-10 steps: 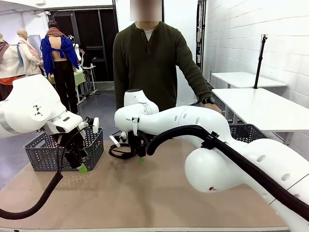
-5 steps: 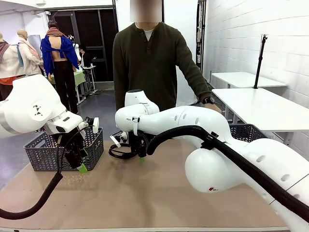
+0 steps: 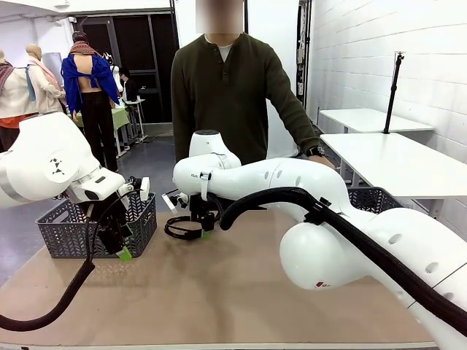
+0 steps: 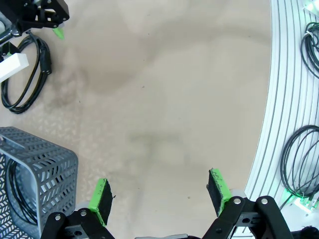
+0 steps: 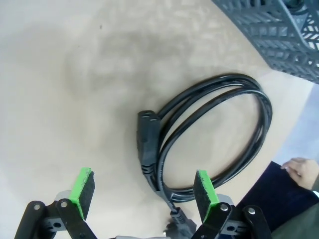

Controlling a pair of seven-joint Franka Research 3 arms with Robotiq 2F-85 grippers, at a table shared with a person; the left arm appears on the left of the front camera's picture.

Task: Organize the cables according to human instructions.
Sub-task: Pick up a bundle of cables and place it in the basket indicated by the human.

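Since a second ago we see the right claw (image 3: 198, 227) lift and shift a touch toward the robot's left over the cable (image 3: 182, 229); the left claw (image 3: 119, 246) and the person (image 3: 230, 95) hold as before. Both claws stand apart, holding nothing. In the right wrist view the coil (image 5: 209, 132) lies flat on the counter (image 3: 241, 292), with the plug (image 5: 149, 142) between the green pads (image 5: 82, 191) but below them, not touched. The left claw hangs just in front of the basket (image 3: 69, 230), which has a coil inside in the left wrist view (image 4: 20, 196). We judge the step is lining up a pick of the loose coil. Next move calls for dropping straight down, pads straddling the plug or strands, then closing. Which bin follows we cannot tell.
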